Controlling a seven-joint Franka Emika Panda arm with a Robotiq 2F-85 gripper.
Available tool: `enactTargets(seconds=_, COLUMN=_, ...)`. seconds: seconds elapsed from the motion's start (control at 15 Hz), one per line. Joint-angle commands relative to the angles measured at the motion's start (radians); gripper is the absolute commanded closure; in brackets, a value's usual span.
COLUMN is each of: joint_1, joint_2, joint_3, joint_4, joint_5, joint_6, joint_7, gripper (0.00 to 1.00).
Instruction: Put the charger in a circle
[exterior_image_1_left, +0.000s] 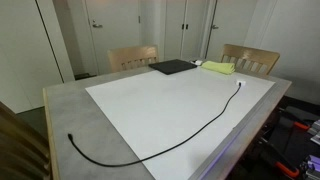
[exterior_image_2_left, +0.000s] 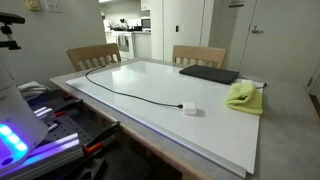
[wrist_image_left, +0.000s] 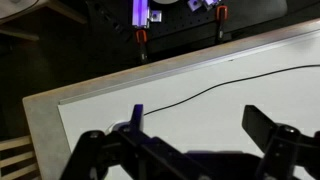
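The charger (exterior_image_1_left: 200, 132) is a long thin black cable lying in a loose open curve across the white sheet (exterior_image_1_left: 170, 100). It runs from the near left corner to the far right. In an exterior view (exterior_image_2_left: 150, 100) it ends in a small white plug (exterior_image_2_left: 190, 109). In the wrist view the cable (wrist_image_left: 208, 90) crosses the sheet just beyond my gripper (wrist_image_left: 200, 122). The gripper is open and empty, above the sheet and apart from the cable. The gripper does not show in either exterior view.
A flat black pad (exterior_image_1_left: 172, 67) (exterior_image_2_left: 210, 74) and a yellow-green cloth (exterior_image_1_left: 220, 68) (exterior_image_2_left: 243, 96) lie at one end of the sheet. Two wooden chairs (exterior_image_1_left: 133, 56) (exterior_image_1_left: 250, 58) stand behind the table. Equipment with purple light (exterior_image_2_left: 15, 140) sits beside the table edge.
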Motion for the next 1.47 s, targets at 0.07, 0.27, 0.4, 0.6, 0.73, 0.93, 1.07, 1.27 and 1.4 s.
enactTargets(seconds=0.07, joint_1=0.009, joint_2=0.001, joint_3=-0.008, joint_4=0.002, joint_5=-0.002, joint_6=-0.002, joint_7=0.003, gripper=0.00)
enactTargets(seconds=0.27, joint_1=0.009, joint_2=0.001, joint_3=-0.008, joint_4=0.002, joint_5=-0.002, joint_6=-0.002, joint_7=0.003, gripper=0.00)
enactTargets(seconds=0.4, joint_1=0.009, joint_2=0.001, joint_3=-0.008, joint_4=0.002, joint_5=-0.002, joint_6=-0.002, joint_7=0.003, gripper=0.00)
enactTargets(seconds=0.6, joint_1=0.009, joint_2=0.001, joint_3=-0.008, joint_4=0.002, joint_5=-0.002, joint_6=-0.002, joint_7=0.003, gripper=0.00)
enactTargets(seconds=0.73, joint_1=0.009, joint_2=0.001, joint_3=-0.008, joint_4=0.002, joint_5=-0.002, joint_6=-0.002, joint_7=0.003, gripper=0.00)
enactTargets(seconds=0.93, joint_1=0.009, joint_2=0.001, joint_3=-0.008, joint_4=0.002, joint_5=-0.002, joint_6=-0.002, joint_7=0.003, gripper=0.00)
enactTargets(seconds=1.07, joint_1=0.017, joint_2=0.014, joint_3=-0.002, joint_4=0.003, joint_5=-0.011, joint_6=0.009, joint_7=-0.012, gripper=0.00)
enactTargets(seconds=1.27, joint_1=0.041, joint_2=0.068, joint_3=0.011, joint_4=0.023, joint_5=-0.016, joint_6=0.045, joint_7=-0.036, gripper=0.00)
enactTargets(seconds=1.4, joint_1=0.059, joint_2=0.101, joint_3=0.016, joint_4=0.029, joint_5=-0.010, joint_6=0.111, joint_7=-0.046, gripper=0.00)
